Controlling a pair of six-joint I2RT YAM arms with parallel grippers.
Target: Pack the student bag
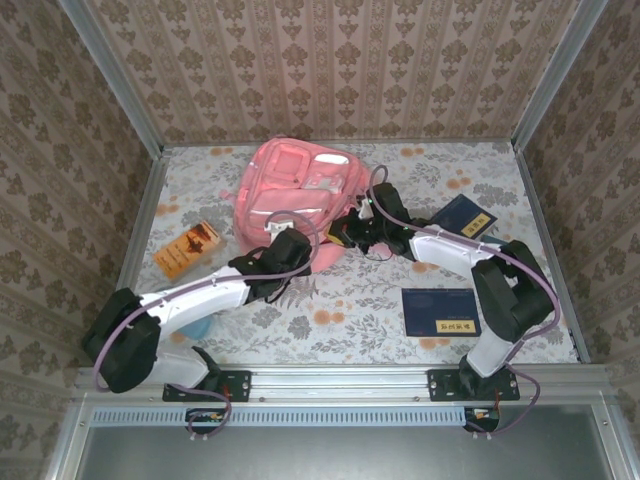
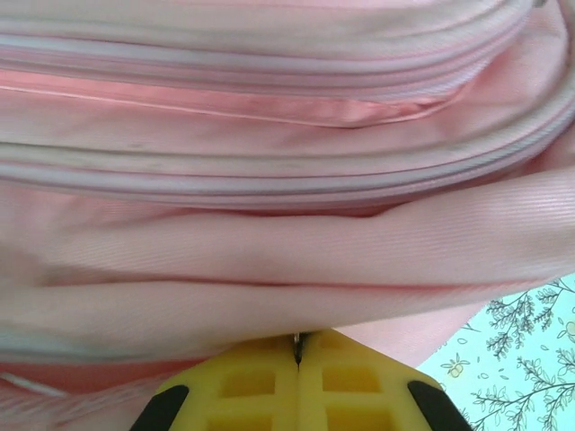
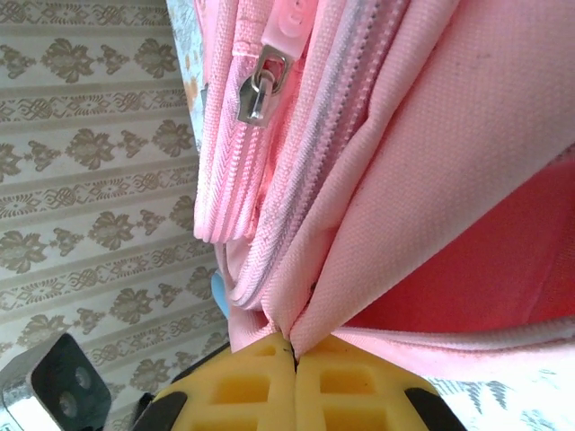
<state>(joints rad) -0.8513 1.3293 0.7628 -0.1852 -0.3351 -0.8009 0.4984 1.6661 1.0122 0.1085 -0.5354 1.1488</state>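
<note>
the student bag [image 1: 297, 185] lies flat at the far middle of the table [image 1: 350, 300], pockets up. its near edge is bunched up between the two arms.

left gripper [image 1: 293, 243]: at the bag's near-left edge, touching the cloth. from the left wrist we see the yellow left pads [image 2: 260, 386] closed flat against each other, with the pink fabric swelling over their tips. the bag rests right on the tips. we cannot tell whether any cloth is caught in the seam between them.

right gripper [image 1: 352, 232]: at the bag's near-right edge, reaching in from the right. the yellow right pads [image 3: 256, 391] are closed. a fold of pink fabric runs straight down into the line where they meet, so we read it as pinched on the bag's edge. a metal zip pull [image 3: 258, 90] hangs from a zip line higher up that side of the bag.

both grippers sit just apart from each other along the bag's near edge.

also on the table: an orange box [image 1: 187, 247] well left of the bag, a dark-blue booklet [image 1: 440, 312] near right, and a second booklet [image 1: 462, 217] farther right, beside the right arm.
</note>
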